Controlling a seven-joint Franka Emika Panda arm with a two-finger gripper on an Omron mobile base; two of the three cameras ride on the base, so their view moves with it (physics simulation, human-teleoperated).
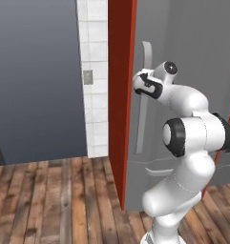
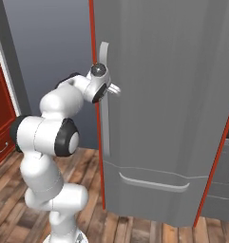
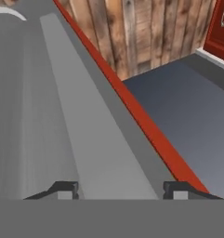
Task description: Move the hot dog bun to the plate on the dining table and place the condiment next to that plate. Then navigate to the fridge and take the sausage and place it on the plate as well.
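Straddling the long pale-grey vertical handle [image 3: 92,139], the white arm's two-finger gripper [image 3: 118,189] shows its dark fingertips [image 3: 64,188] apart, one on each side, not visibly clamped. Behind it stands the tall grey steel-look fridge [image 2: 173,95], door shut, red-edged. An off-centre grip could slip off when pulling.

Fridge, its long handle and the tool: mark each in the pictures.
Fridge [image 2: 168,95]: right base view, flat of the grey door.
Handle [image 2: 105,123]: right base view, lower part of the bar.
Tool [image 3: 120,189]: hand view, midway between the tips, over the handle.
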